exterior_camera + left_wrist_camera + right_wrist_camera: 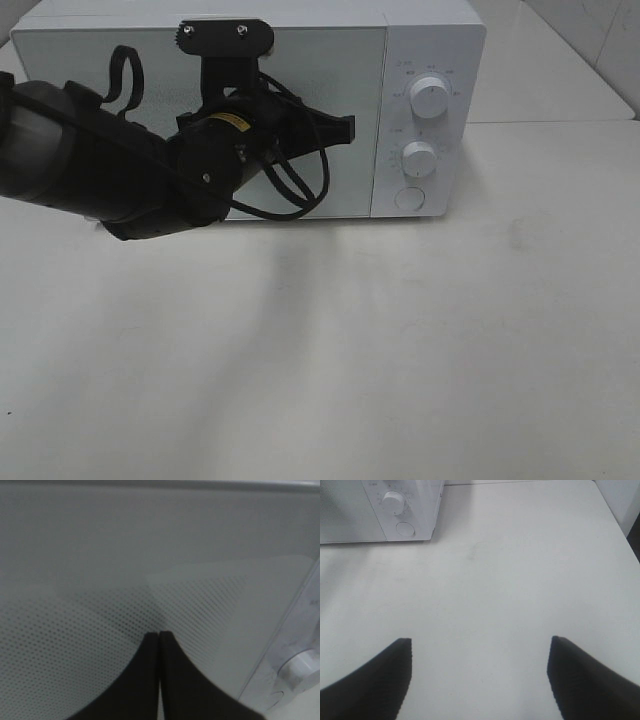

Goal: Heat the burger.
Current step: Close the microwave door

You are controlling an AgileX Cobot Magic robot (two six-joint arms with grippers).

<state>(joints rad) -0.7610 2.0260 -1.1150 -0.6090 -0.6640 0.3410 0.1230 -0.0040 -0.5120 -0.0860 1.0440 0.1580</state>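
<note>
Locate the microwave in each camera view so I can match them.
Exterior high: microwave at the back of the table, behind the left gripper.
Left wrist: its meshed door fills the picture.
Right wrist: one front corner, beyond the open right gripper.
Shared landmark: its control panel with white dials.

We cannot see through the microwave's (pixel 430 40) frosted door (pixel 330 70), so its inside is hidden. The left arm (pixel 90 170) covers the door's left and middle and is cut off at the left edge of the high view. The print around the upper dial (pixel 430 99) is too small to read. The right gripper's (pixel 480 639) fingers (pixel 380 680) run off the picture's edge.
</note>
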